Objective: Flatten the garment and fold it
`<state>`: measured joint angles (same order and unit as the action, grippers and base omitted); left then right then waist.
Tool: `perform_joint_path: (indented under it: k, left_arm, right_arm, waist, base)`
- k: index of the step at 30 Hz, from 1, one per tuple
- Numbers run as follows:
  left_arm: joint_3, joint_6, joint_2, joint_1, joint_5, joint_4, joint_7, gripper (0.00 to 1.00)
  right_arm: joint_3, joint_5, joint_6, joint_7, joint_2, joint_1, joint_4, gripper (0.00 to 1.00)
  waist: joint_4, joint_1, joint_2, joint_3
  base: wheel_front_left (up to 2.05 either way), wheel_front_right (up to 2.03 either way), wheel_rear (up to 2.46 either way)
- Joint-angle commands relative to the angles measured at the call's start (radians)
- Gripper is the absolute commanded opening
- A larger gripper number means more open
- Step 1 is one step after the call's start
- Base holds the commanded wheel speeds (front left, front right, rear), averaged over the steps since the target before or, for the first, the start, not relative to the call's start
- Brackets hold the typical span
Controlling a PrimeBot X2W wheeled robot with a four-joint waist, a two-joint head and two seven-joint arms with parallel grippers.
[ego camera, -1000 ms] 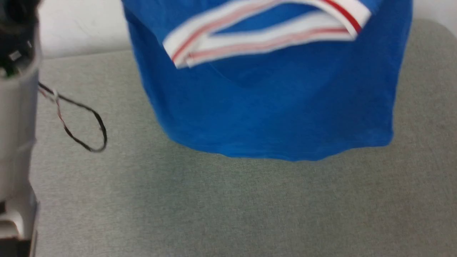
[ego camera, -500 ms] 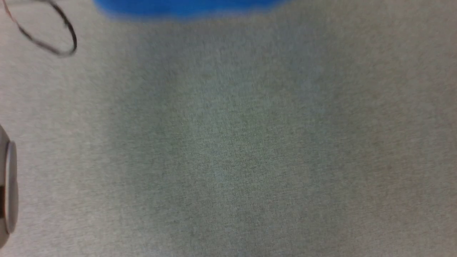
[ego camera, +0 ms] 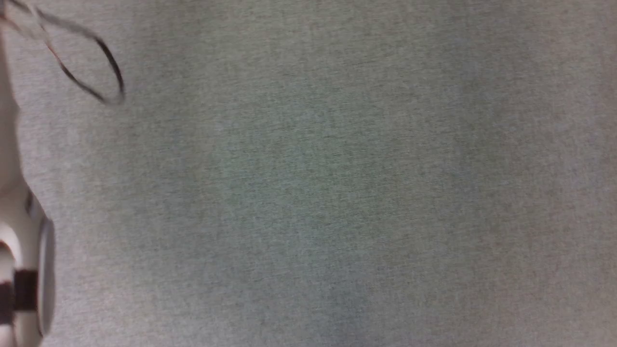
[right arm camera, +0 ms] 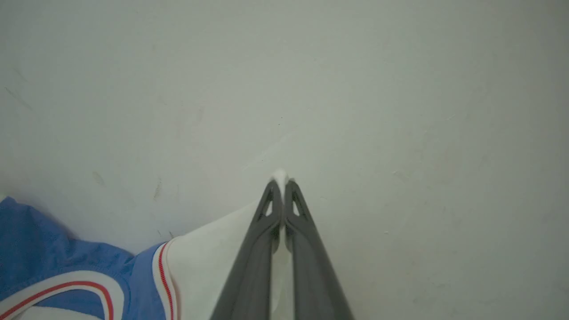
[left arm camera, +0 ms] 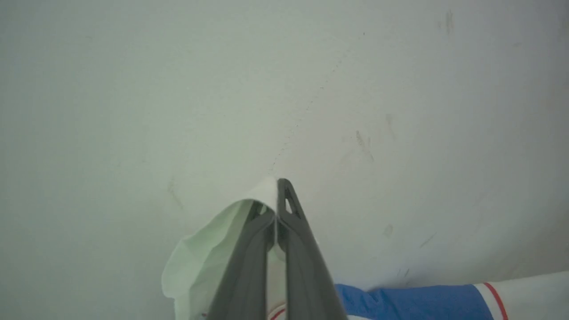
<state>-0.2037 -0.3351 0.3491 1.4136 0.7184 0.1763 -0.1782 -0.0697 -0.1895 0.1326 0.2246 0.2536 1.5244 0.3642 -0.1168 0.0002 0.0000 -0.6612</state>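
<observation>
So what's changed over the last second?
The head camera has moved, so its view went from the hanging garment to grey table and the cable loop. Nothing was let go: left gripper and right gripper stay shut on its white sleeves.

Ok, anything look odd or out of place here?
A thin dark cable loop hangs loose at the head view's upper left and could snag. The left gripper and right gripper pinch the garment's sleeves neatly.
</observation>
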Motion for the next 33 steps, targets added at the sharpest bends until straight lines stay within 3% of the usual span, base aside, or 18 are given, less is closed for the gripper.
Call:
perform_joint_path:
  k: [1, 7, 11, 20, 23, 29, 33]
  left_arm:
    - [0.007, 0.007, 0.004, -0.049, 0.02, -0.03, -0.011, 0.0]
    - [0.063, -0.005, 0.044, -0.24, 0.1, -0.175, -0.073, 0.0]
    - [0.094, -0.002, 0.073, -0.429, 0.16, -0.292, -0.119, 0.0]
    - [0.106, 0.029, 0.135, -0.932, 0.186, -0.558, -0.124, 0.0]
    - [0.11, 0.039, 0.159, -1.097, 0.173, -0.61, -0.105, 0.0]
    - [0.126, 0.061, 0.15, -1.403, 0.187, -0.665, -0.044, 0.0]
    - [0.139, 0.102, 0.162, -1.563, 0.209, -0.68, -0.023, 0.0]
  right_arm:
    - [-0.006, -0.033, -0.002, -0.003, 0.014, -0.039, -0.029, 0.0]
    - [-0.015, -0.152, -0.002, 0.045, 0.052, -0.227, -0.223, 0.0]
    - [0.03, -0.209, -0.002, 0.112, 0.06, -0.435, -0.404, 0.0]
    - [0.224, -0.262, -0.002, 0.233, -0.016, -0.942, -0.748, 0.0]
    - [0.277, -0.282, -0.002, 0.245, -0.059, -1.096, -0.809, 0.0]
    - [0.355, -0.322, -0.002, 0.257, -0.135, -1.357, -0.837, 0.0]
    - [0.404, -0.315, -0.002, 0.261, -0.154, -1.506, -0.827, 0.0]
  waist:
    - [0.023, -0.0002, 0.0, 0.016]
    - [0.036, -0.0002, 0.0, 0.09]
    - [0.042, -0.0002, 0.0, 0.157]
    - [0.058, -0.0002, 0.0, 0.267]
    - [0.048, -0.0002, 0.0, 0.294]
    - [0.038, -0.0002, 0.0, 0.36]
    - [0.043, -0.0002, 0.0, 0.409]
  base:
    - [0.0, 0.0, 0.0]
    - [0.0, 0.0, 0.0]
    - [0.0, 0.0, 0.0]
    - [0.0, 0.0, 0.0]
    - [0.0, 0.0, 0.0]
    - [0.0, 0.0, 0.0]
    - [0.0, 0.0, 0.0]
